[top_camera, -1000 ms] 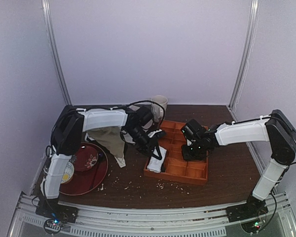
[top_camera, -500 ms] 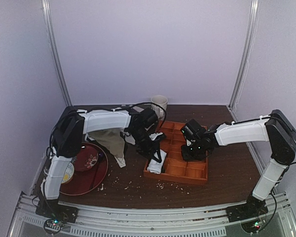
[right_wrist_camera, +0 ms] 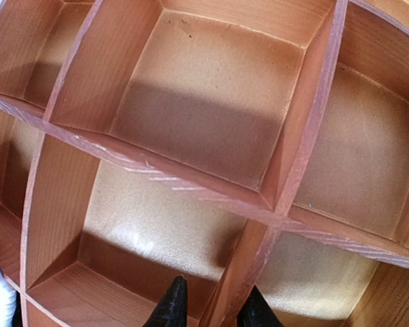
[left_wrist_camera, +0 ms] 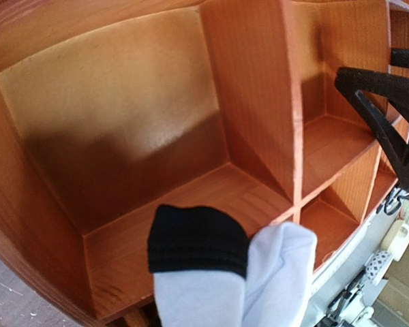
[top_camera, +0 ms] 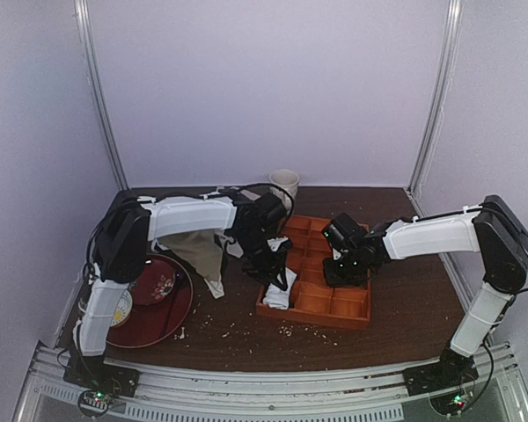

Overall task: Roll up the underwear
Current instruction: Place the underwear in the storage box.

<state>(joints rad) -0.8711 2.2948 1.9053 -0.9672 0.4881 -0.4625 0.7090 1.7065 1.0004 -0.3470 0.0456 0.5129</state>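
Observation:
The underwear (left_wrist_camera: 218, 272), a white roll with a black hem, sticks out from the bottom of the left wrist view over a compartment of the orange wooden tray (left_wrist_camera: 252, 88). From above, the underwear (top_camera: 277, 290) stands in the near-left compartment of the tray (top_camera: 317, 315). My left gripper (top_camera: 277, 266) is right above the roll and shut on it, its fingers hidden by the cloth. My right gripper (right_wrist_camera: 213, 310) straddles a tray divider (right_wrist_camera: 235, 286) with a fingertip (right_wrist_camera: 172, 306) on each side, shut on it; from above the right gripper (top_camera: 345, 271) is mid-tray.
An olive-beige garment (top_camera: 198, 251) lies left of the tray under the left arm. A dark red round platter (top_camera: 158, 303) sits at the near left. A pale cup (top_camera: 284, 183) stands at the back. Crumbs dot the brown table (top_camera: 246, 338).
My left wrist has shifted slightly right and lower over the near-left compartment, carrying the roll with it. The right arm has not moved.

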